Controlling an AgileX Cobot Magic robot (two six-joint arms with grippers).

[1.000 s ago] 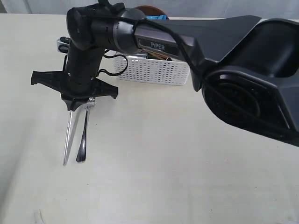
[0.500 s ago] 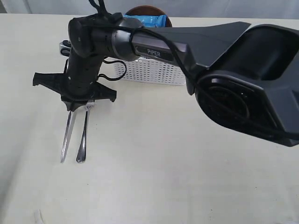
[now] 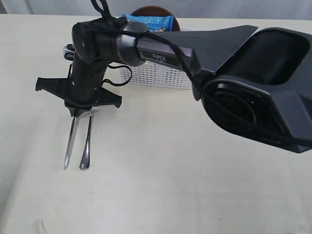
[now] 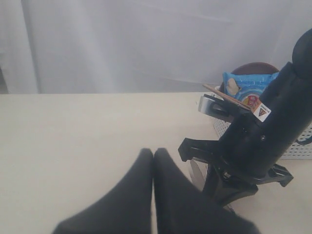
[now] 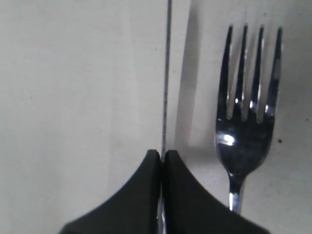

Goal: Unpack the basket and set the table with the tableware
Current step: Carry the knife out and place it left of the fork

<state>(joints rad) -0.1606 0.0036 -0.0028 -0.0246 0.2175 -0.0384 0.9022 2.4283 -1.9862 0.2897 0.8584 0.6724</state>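
Note:
My right gripper (image 3: 81, 113) has reached across to the left side of the table (image 3: 161, 175) and is shut on the steel knife (image 3: 70, 144). In the right wrist view the knife (image 5: 166, 73) stands on edge between the fingertips of that gripper (image 5: 161, 155). The steel fork (image 3: 87, 146) lies flat right beside it, its tines (image 5: 249, 73) pointing the same way as the blade. The white basket (image 3: 156, 75) stands behind, with the chopsticks (image 4: 226, 96) sticking out. My left gripper (image 4: 153, 152) is shut on nothing, above bare table.
A blue chip bag (image 3: 148, 20) lies on top of the basket, with a brown round plate (image 3: 156, 9) behind it. The right gripper's silver wrist camera shows at the basket's left end. The right arm's black links (image 3: 234, 58) stretch over the table's right half.
The right arm's upper links have shifted, uncovering the chip bag. The knife's far end has swung slightly left. The grip on the knife is unchanged.

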